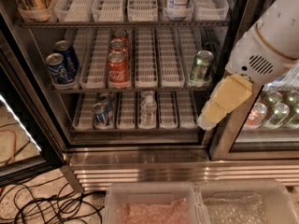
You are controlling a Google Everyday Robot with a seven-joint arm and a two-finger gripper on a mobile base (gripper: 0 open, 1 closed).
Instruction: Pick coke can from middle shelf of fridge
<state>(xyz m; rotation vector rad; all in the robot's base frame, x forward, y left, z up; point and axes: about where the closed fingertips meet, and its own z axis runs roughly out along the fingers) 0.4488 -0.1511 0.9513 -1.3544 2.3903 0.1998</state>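
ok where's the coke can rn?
Camera view: coke can on the middle shelf, left of centre, right of the blue cans. The gripper hangs lower right, below the green can.

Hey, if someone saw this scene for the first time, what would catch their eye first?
The big white arm slants down from the upper right, and its yellowish pincer hangs by the fridge door post, below the green can. Next come the red coke cans, lined up in one lane of the middle shelf, with blue cans to their left.
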